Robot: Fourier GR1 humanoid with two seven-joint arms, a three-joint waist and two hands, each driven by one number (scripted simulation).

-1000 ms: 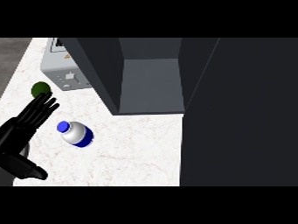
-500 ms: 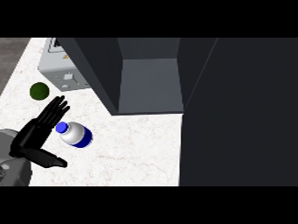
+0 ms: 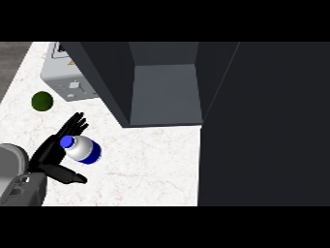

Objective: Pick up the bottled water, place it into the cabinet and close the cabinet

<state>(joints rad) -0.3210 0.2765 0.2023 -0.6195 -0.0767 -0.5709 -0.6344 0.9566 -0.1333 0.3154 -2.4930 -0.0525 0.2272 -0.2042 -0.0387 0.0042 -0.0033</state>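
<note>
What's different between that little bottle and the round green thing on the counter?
The bottled water is white with a blue cap; the green fruit is plain dark green. The bottle looks larger than the fruit. The left hand is right beside the bottle with straight fingers, while the fruit sits alone, farther back near the grey appliance. Both rest on the white marble counter.
</note>
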